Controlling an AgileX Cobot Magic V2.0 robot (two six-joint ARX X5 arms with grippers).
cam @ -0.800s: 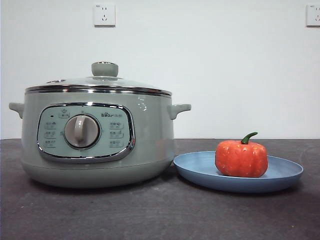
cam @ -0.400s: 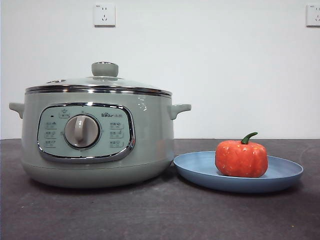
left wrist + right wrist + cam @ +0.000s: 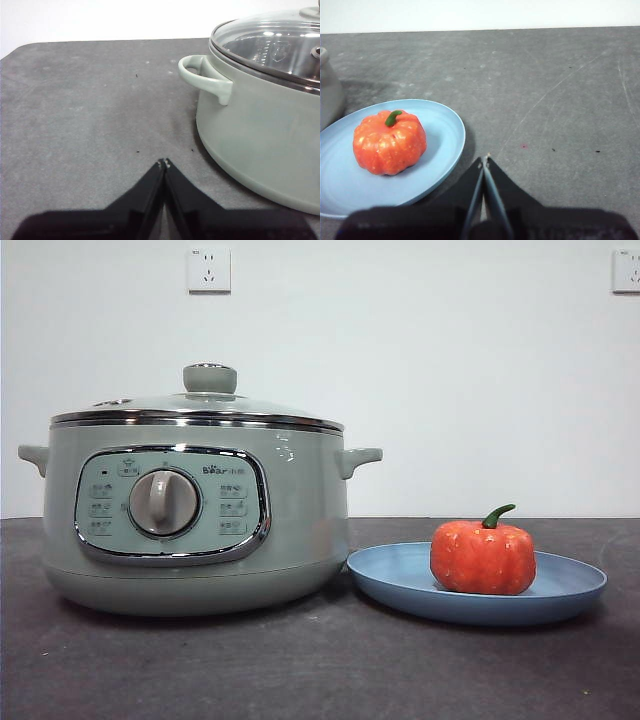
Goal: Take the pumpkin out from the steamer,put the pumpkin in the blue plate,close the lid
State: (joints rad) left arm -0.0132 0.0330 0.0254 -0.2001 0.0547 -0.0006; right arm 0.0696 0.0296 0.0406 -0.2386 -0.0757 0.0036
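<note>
The orange-red pumpkin [image 3: 483, 556] [image 3: 389, 142] with its green stem sits upright in the blue plate [image 3: 400, 585] [image 3: 445, 130], right of the sage-green steamer [image 3: 300, 530] [image 3: 260, 140]. The glass lid [image 3: 200, 405] [image 3: 270, 45] with its green knob rests on the steamer's rim. No arm shows in the front view. My left gripper [image 3: 164, 162] is shut and empty above bare table, a short way from the steamer's side handle [image 3: 205, 77]. Just beyond the plate's edge, my right gripper [image 3: 484, 158] hangs shut with nothing in it.
The dark grey table [image 3: 320, 670] carries only the steamer and the plate. Behind it is a white wall with two power sockets [image 3: 208, 269] [image 3: 626, 270]. The table's far edge and rounded corner [image 3: 20, 47] show in the left wrist view.
</note>
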